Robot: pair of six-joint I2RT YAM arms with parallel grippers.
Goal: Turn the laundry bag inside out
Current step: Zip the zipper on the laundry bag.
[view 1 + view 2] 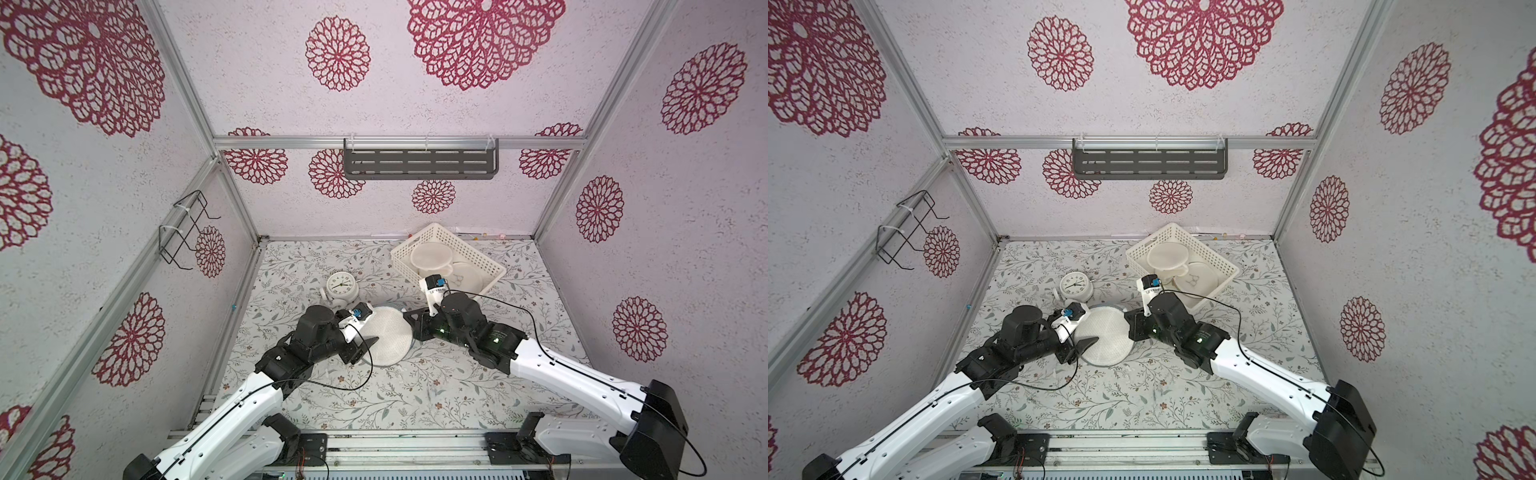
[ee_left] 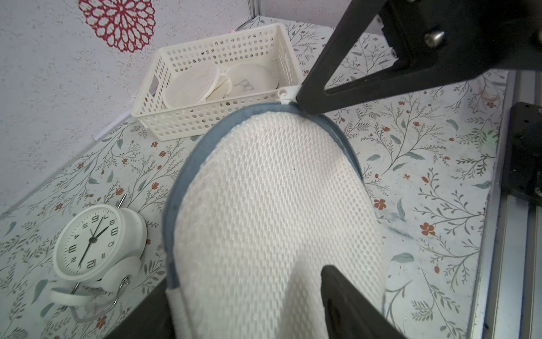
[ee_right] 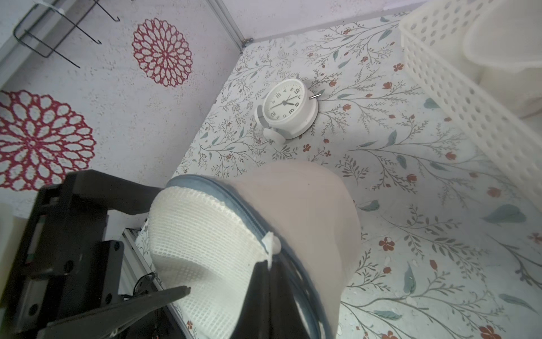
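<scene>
Floral counter (image 1: pixel 415 395), medallion walls (image 1: pixel 257 104) | laundry bag (image 1: pixel 386 336) mid-counter near alarm clock (image 1: pixel 340 286) | right fingers (image 3: pixel 258 299) pinch its zipper rim (image 2: pixel 187 164); left fingers (image 2: pixel 346 299) spread astride mesh (image 2: pixel 264 190) | likely light, floppy, snag-prone; grip rim, not mesh

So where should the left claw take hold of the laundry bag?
The mesh edge of the laundry bag, from the robot's left: it sits inside the open left claw, opposite the right claw pinching the zipper rim by the pull.
</scene>
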